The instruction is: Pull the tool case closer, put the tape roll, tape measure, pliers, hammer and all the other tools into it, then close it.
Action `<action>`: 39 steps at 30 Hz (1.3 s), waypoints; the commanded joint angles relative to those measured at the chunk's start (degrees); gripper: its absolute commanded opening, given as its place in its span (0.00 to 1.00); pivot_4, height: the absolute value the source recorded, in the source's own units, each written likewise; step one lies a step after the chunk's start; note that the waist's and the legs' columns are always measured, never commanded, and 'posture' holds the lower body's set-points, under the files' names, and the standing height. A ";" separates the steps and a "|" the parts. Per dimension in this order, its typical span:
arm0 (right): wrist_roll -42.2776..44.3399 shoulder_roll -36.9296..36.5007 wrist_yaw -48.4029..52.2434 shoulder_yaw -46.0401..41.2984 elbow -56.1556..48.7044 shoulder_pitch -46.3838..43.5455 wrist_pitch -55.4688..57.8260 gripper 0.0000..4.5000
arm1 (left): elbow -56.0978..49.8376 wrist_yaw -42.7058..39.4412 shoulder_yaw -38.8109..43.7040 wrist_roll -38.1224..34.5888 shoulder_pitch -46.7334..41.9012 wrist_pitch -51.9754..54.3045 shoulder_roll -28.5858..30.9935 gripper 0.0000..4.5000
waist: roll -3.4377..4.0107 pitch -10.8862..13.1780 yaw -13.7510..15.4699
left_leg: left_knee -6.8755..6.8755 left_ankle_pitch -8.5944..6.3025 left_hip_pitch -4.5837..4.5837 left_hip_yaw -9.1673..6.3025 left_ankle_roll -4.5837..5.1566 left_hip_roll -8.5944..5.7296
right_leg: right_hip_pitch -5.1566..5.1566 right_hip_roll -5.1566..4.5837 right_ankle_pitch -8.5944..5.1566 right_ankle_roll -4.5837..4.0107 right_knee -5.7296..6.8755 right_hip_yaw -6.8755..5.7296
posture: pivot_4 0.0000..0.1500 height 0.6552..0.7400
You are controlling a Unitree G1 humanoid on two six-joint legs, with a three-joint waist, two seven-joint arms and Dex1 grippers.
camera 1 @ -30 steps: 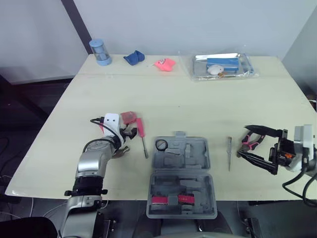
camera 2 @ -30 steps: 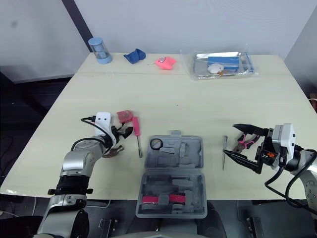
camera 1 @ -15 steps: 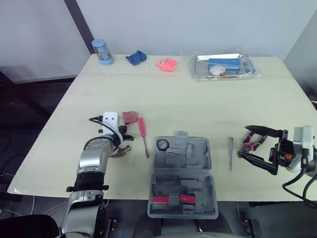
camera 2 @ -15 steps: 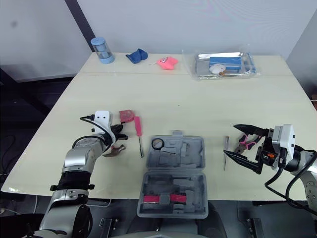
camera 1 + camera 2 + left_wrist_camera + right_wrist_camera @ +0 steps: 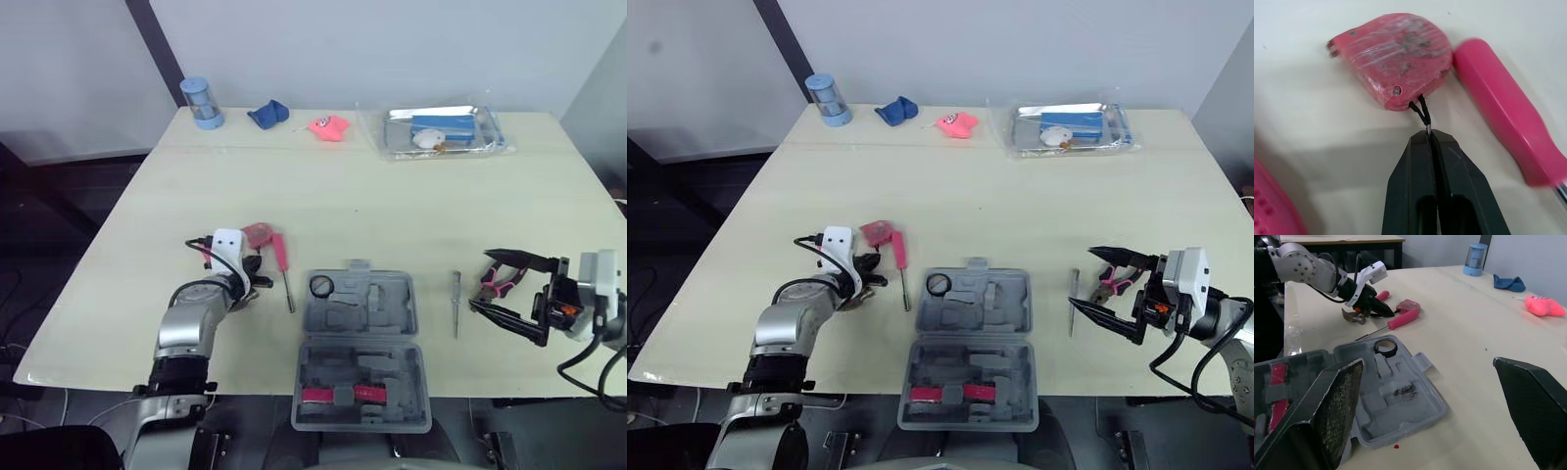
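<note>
The grey tool case point(image 5: 358, 343) lies open at the table's near edge, with a tape roll point(image 5: 320, 286) in one slot. Left of it lie a pink screwdriver point(image 5: 281, 257) and a pink tape measure point(image 5: 1396, 58). My left gripper point(image 5: 1428, 133) is shut, its tips pinching the tape measure's thin black strap. The hammer's head point(image 5: 1354, 316) lies just under that arm. To the right of the case are a small screwdriver point(image 5: 456, 299) and pink-handled pliers point(image 5: 498, 282). My right gripper point(image 5: 514, 284) stands open beside the pliers, holding nothing.
Along the far edge stand a blue cylinder point(image 5: 201, 101), a blue cloth point(image 5: 265, 114), a pink object point(image 5: 328, 126) and a clear tray point(image 5: 441, 129) with items. Bare tabletop lies between these and the tools.
My left gripper has closed from open and edged slightly back and to the right, with its tips at the tape measure's strap. The right arm has stayed where it was.
</note>
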 commanded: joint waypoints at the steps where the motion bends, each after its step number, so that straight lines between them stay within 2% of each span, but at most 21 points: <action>1: 0.68 -0.02 -0.30 -0.70 -1.15 0.06 -0.64 1.00 | -3.81 -1.28 -1.19 -0.85 2.74 3.20 0.36 0.02 | 0.00 0.00 -0.05 | 0.00 0.00 0.00 0.00 0.00 0.00 | 0.00 0.00 0.00 0.00 0.00 0.00 | 1.00 1.00; 9: 0.71 0.08 -0.87 -0.40 -1.94 0.52 -0.60 1.00 | -12.98 -2.30 -2.47 -2.32 9.00 9.04 0.32 0.02 | 0.01 -0.01 -0.11 | -0.01 -0.01 0.05 0.00 0.01 0.00 | 0.08 -0.01 0.00 0.00 -0.04 0.00 | 1.00 1.00; 20: 0.93 -0.05 -1.23 -0.81 -2.47 1.23 -0.76 1.00 | -20.10 -3.26 -1.96 -3.88 15.99 12.92 1.86 0.02 | 0.06 -0.03 -0.30 | -0.02 -0.01 0.11 0.01 0.02 0.01 | 0.13 0.00 -0.01 0.00 -0.05 0.00 | 1.00 1.00; 26: 0.95 0.04 -1.42 -0.96 -2.55 1.65 -0.76 1.00 | -25.21 -4.26 0.02 -5.54 21.90 15.05 4.66 0.02 | 0.13 -0.08 -0.45 | -0.07 -0.01 0.13 0.03 0.02 0.03 | 0.13 0.00 -0.01 -0.01 -0.07 0.04 | 1.00 1.00; 33: 0.92 0.09 -1.55 -0.72 -2.37 1.59 -0.76 1.00 | -26.53 -5.29 2.33 -7.47 24.59 15.61 6.75 0.02 | 0.21 -0.12 -0.53 | -0.07 -0.02 0.15 0.04 0.02 0.03 | 0.14 0.01 -0.01 -0.01 -0.07 0.03 | 1.00 1.00; 39: 1.24 -0.22 -1.44 -1.21 -2.62 1.96 -0.60 1.00 | -29.57 -8.55 2.96 -9.39 29.05 16.08 11.06 0.02 | 0.22 -0.13 -0.55 | -0.09 -0.02 0.15 0.05 0.02 0.05 | 0.14 0.02 -0.02 -0.02 -0.08 0.04 | 1.00 1.00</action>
